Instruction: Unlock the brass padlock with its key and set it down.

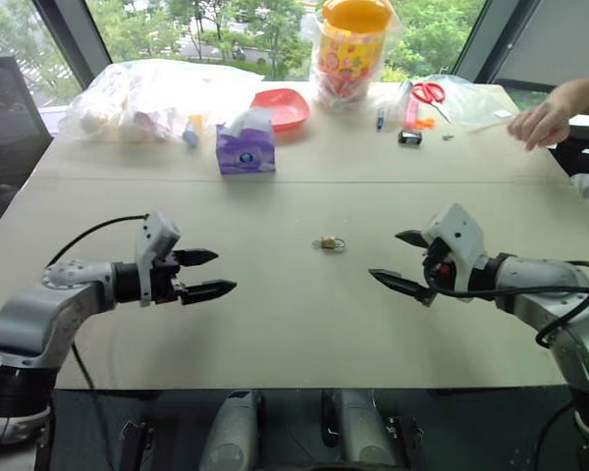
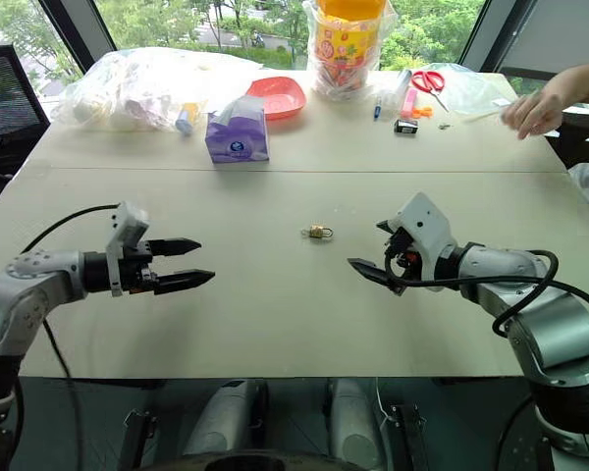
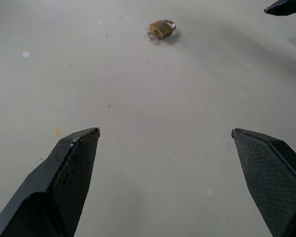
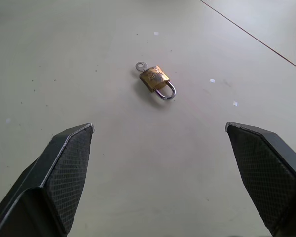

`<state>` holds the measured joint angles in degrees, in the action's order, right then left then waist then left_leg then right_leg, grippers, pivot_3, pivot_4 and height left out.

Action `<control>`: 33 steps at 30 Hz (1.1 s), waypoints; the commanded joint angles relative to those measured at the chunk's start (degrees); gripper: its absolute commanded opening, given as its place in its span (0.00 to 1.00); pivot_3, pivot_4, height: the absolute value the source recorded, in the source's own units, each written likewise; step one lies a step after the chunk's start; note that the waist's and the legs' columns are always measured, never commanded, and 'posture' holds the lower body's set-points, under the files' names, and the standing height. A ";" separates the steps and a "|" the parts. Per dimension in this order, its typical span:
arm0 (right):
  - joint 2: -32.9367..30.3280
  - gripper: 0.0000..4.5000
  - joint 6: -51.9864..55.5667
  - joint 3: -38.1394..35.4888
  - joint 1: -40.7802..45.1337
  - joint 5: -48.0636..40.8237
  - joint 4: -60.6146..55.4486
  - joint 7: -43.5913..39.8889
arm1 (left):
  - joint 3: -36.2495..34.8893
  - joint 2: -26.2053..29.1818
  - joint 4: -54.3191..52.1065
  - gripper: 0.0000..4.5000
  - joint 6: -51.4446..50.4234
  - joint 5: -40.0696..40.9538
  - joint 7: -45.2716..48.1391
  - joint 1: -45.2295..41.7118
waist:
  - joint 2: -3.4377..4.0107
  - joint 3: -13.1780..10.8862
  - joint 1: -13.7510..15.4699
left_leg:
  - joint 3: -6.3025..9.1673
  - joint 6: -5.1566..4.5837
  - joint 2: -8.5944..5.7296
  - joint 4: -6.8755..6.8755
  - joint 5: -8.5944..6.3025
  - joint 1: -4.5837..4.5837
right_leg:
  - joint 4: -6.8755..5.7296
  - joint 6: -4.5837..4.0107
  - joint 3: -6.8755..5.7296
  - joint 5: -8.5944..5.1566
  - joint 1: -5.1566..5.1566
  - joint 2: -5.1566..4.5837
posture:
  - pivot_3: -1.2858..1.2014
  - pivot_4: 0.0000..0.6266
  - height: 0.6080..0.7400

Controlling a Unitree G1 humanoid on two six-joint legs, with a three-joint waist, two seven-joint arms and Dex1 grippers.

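1. Two grippers I see, left gripper [image 1: 208, 274] and right gripper [image 1: 401, 262], jaws spread, gripping nothing.
2. Between them, the brass padlock [image 4: 157, 82] lies flat on the table [image 1: 275, 324], its key [image 4: 140, 65] inserted.
3. No writing on it is readable.

1. The left arm reaches in from the robot's left, forearm near level, wrist bent inward toward the middle.
2. The left gripper [image 1: 204, 274] hangs above the surface, its two black fingers spread wide with nothing between them, tips aimed inward and slightly down.
3. The right arm mirrors it from the robot's right, a black cable looping along the forearm.
4. The right gripper [image 1: 402, 262] hovers too, jaws fully parted and empty, tips pointing toward the left gripper, the two well apart.
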<state>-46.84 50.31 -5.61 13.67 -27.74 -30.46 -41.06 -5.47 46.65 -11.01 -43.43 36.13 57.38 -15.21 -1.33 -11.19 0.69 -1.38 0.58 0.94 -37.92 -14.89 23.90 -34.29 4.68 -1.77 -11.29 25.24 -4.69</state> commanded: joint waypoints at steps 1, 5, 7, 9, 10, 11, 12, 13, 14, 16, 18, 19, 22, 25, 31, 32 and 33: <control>0.22 1.00 -1.80 0.63 1.87 0.32 0.80 -0.18 | -0.35 -0.97 0.37 1.00 1.37 -0.45 -0.41 -1.36 | 0.00 0.00 -0.03 | -0.02 -0.02 -0.02 -0.01 -0.01 0.05 | 0.00 0.00 0.00 0.01 0.02 0.00 | 0.52 0.24 1.00; 1.22 1.00 -2.27 2.37 1.86 0.82 0.49 0.56 | -0.12 -2.88 -0.28 1.00 0.74 -0.41 -2.14 -2.76 | 0.00 0.00 0.00 | -0.06 -0.07 -0.07 -0.01 -0.03 0.17 | 0.00 0.01 -0.01 0.02 0.10 0.04 | 0.52 0.24 1.00; 1.41 1.00 -2.32 2.63 1.74 0.76 0.29 0.79 | -0.19 -3.48 -0.87 1.00 0.72 -0.50 -2.92 -3.03 | -0.01 0.00 0.04 | -0.06 -0.07 -0.09 -0.01 -0.03 0.19 | 0.00 0.02 -0.01 0.02 0.09 0.07 | 0.52 0.24 1.00; 1.44 1.00 -2.41 2.58 1.67 0.71 0.36 0.93 | -0.24 -3.63 -1.36 1.00 0.24 -0.24 -3.24 -3.05 | -0.01 0.00 0.03 | -0.05 -0.07 -0.10 -0.08 -0.03 0.19 | -0.02 0.03 -0.02 0.03 0.08 0.07 | 0.52 0.24 1.00; 1.43 1.00 -2.50 2.58 1.66 0.75 0.42 0.98 | -0.16 -3.67 -1.56 1.00 0.20 -0.27 -3.37 -3.09 | -0.01 0.00 0.01 | -0.06 -0.07 -0.10 -0.10 -0.03 0.19 | -0.02 0.05 -0.01 0.05 0.08 0.07 | 0.52 0.24 1.00; 1.42 1.00 -2.59 2.63 1.72 0.86 0.58 1.08 | 0.07 -3.70 -1.70 1.00 0.39 -0.54 -3.47 -3.19 | -0.01 0.00 0.01 | -0.06 -0.07 -0.10 -0.11 -0.03 0.19 | -0.02 0.07 -0.01 0.06 0.07 0.07 | 0.52 0.24 1.00; 1.34 1.00 -2.72 2.86 1.82 1.14 0.74 1.21 | 0.37 -3.72 -1.71 1.00 0.80 -1.01 -3.58 -3.33 | -0.01 0.00 0.01 | -0.07 -0.07 -0.09 -0.12 -0.03 0.18 | -0.02 0.07 0.00 0.06 0.07 0.07 | 0.52 0.24 1.00; 1.00 1.00 -2.93 3.28 1.92 1.68 0.89 1.29 | 0.60 -3.75 -1.66 1.00 0.99 -1.29 -3.65 -3.49 | -0.01 0.01 0.01 | -0.06 -0.07 -0.09 -0.13 -0.03 0.18 | -0.03 0.07 -0.01 0.06 0.07 0.07 | 0.52 0.24 1.00; 0.30 1.00 -3.06 3.99 2.17 2.62 1.08 1.40 | 0.91 -3.72 -1.49 1.00 1.19 -1.53 -3.53 -3.74 | -0.01 0.01 0.01 | -0.06 -0.07 -0.10 -0.13 -0.03 0.18 | -0.04 0.08 -0.01 0.06 0.07 0.07 | 0.52 0.24 1.00; -0.48 1.00 -2.56 5.08 3.51 3.90 1.56 1.77 | 1.67 -3.46 -0.69 1.00 1.55 -2.15 -2.95 -4.52 | -0.01 0.01 0.01 | -0.07 -0.08 -0.11 -0.13 -0.03 0.17 | -0.05 0.07 -0.01 0.06 0.06 0.07 | 0.52 0.24 1.00; -0.85 1.00 -0.43 6.03 6.37 3.68 2.26 1.42 | 2.76 -2.85 0.94 1.00 2.16 -2.91 -1.31 -6.08 | -0.01 0.01 0.00 | -0.08 -0.08 -0.12 -0.16 -0.03 0.18 | -0.06 0.07 0.00 0.07 0.06 0.07 | 0.52 0.24 1.00; -1.00 1.00 0.72 7.11 8.44 3.65 2.98 0.88 | 3.44 -2.33 2.09 1.00 2.43 -3.29 0.05 -7.29 | -0.01 0.01 -0.03 | -0.08 -0.08 -0.12 -0.18 -0.03 0.17 | -0.08 0.07 0.00 0.08 0.07 0.07 | 0.52 0.24 1.00; 0.28 1.00 5.66 10.81 15.04 1.83 6.07 -1.60 | 5.82 -0.53 5.43 1.00 3.12 -4.29 4.77 -10.88 | -0.01 0.01 -0.22 | -0.09 -0.08 -0.11 -0.22 -0.02 0.15 | -0.12 0.02 0.00 0.11 0.07 0.13 | 0.52 0.24 1.00; 3.90 1.00 7.56 16.53 21.90 2.13 11.81 -4.08 | 9.15 1.65 7.84 1.00 3.56 -5.81 9.97 -14.50 | -0.01 0.01 -0.36 | -0.08 -0.08 -0.09 -0.21 -0.02 0.13 | -0.15 0.01 0.00 0.11 0.08 0.16 | 0.52 0.24 1.00; 8.20 1.00 -2.75 28.33 29.40 12.83 27.29 -6.88 | 10.12 0.22 12.07 1.00 6.72 -8.38 11.49 -19.08 | -0.01 0.01 -0.20 | -0.10 -0.09 -0.17 -0.21 -0.02 0.20 | -0.14 0.03 0.01 0.12 0.08 0.15 | 0.52 0.24 1.00; 8.91 1.00 -4.64 29.26 30.54 14.28 30.18 -7.40 | 10.07 -0.07 11.75 1.00 6.75 -8.43 11.29 -18.82 | -0.01 0.01 -0.19 | -0.10 -0.09 -0.19 -0.23 -0.02 0.22 | -0.14 0.04 0.01 0.13 0.09 0.13 | 0.52 0.24 1.00; 9.40 1.00 -6.08 29.81 31.34 15.39 32.28 -7.94 | 10.06 -0.29 11.55 1.00 6.73 -8.49 11.15 -18.66 | -0.01 0.01 -0.18 | -0.11 -0.09 -0.21 -0.23 -0.02 0.24 | -0.14 0.10 0.02 0.16 0.09 0.11 | 0.52 0.24 1.00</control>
<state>-37.36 47.12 24.53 42.93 -14.26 0.39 -48.18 5.42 46.51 1.61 -37.70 27.77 68.44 -33.56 -1.34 -11.19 0.51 -1.50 0.49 0.72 -38.17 -14.91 24.15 -34.43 4.90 -1.75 -11.06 25.33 -4.59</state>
